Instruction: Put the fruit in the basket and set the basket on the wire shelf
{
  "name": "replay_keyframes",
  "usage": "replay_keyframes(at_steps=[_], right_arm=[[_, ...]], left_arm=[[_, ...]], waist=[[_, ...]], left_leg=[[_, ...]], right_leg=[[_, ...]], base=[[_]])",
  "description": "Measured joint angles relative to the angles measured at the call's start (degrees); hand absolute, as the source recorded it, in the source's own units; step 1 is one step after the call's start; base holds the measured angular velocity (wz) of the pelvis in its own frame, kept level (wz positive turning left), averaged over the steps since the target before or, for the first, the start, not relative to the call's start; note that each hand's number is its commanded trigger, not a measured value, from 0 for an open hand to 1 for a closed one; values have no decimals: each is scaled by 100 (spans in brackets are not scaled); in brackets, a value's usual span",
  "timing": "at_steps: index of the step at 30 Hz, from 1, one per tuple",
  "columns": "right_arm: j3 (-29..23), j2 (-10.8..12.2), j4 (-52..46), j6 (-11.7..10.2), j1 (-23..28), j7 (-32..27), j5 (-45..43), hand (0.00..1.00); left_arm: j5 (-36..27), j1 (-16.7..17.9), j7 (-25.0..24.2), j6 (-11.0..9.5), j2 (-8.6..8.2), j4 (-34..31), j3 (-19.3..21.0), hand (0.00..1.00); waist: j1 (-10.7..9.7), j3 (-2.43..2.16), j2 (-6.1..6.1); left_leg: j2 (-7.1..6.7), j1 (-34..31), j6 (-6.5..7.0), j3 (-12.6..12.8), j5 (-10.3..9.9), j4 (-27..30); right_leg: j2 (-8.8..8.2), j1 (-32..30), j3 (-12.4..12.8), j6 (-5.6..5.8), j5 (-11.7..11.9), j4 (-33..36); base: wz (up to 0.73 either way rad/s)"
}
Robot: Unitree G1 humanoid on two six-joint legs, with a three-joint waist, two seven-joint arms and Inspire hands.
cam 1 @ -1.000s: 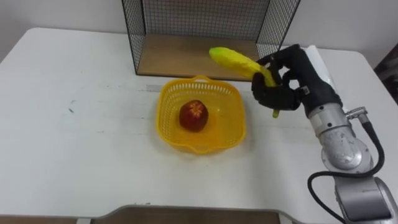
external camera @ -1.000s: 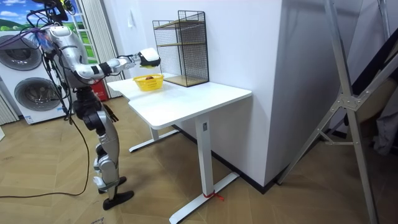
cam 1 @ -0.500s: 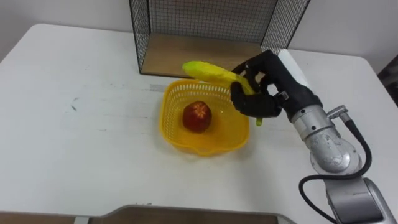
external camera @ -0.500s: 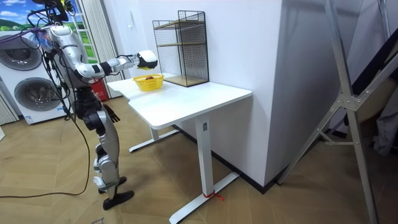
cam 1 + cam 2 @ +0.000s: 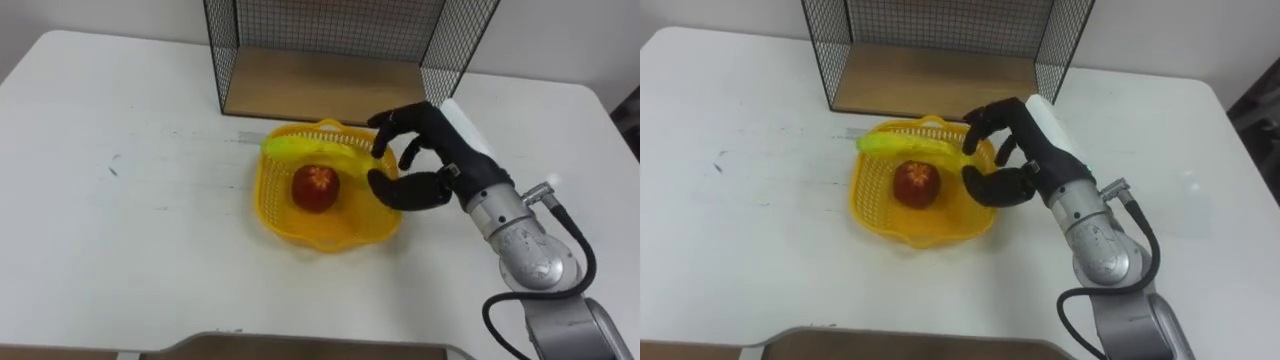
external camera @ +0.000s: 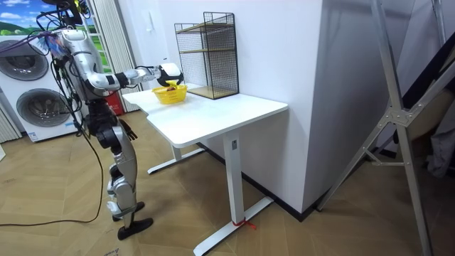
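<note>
- One hand, the right hand [image 5: 430,170], is held with fingers loosely spread and gripping nothing, over the basket [image 5: 325,238] at its right rim, centre frame; the rim could be snagged on withdrawal.
- Inside, the apple [image 5: 314,187] is settled; the banana [image 5: 305,148] is laid along the far side, its left tip poking out past the left rim, upper frame.

The wire shelf [image 5: 330,25] is standing just behind the basket [image 5: 300,235], its open front facing the robot and mesh closing its sides. The right hand [image 5: 430,160] is hovering over the basket's right rim; open table [image 5: 130,230] is stretching leftward.
</note>
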Motion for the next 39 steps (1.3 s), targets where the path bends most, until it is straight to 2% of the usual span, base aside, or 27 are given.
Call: replay_keyframes(at_steps=[6,17,28,31,34,39], right_arm=[[0,0,0,0,3,0,2,0],[0,23,0,60,116,50,-1,0],[-29,15,1,76,128,47,95,0],[-103,16,2,76,128,-21,458,0],[-242,16,25,72,128,-348,1288,0],[-770,20,280,73,166,-885,2320,0]], left_arm=[[-4,10,1,0,0,0,0,0],[-2,33,15,0,-2,0,2,0],[-16,30,18,0,-5,6,29,0],[-22,44,42,-29,-14,127,30,0],[-436,28,45,-21,-19,335,65,0],[-1089,288,164,-21,-60,621,847,0]], waist=[[-1,-9,8],[10,-54,25],[11,-33,55],[6,-13,87],[-2,-1,142],[-4,-13,194]], left_leg=[[0,5,0,-3,1,9],[0,10,1,-8,2,35],[-1,1,1,-8,2,41],[0,7,1,-4,1,41],[-2,15,1,12,1,40],[8,31,0,-7,1,41]], right_leg=[[-1,5,0,0,0,4],[-4,21,0,-1,1,23],[-5,9,-1,-2,2,23],[-2,20,-4,-2,2,21],[-7,33,-8,-2,2,20],[-2,49,-1,-2,2,-2]], base=[[0],[0],[0],[0],[0],[0]])
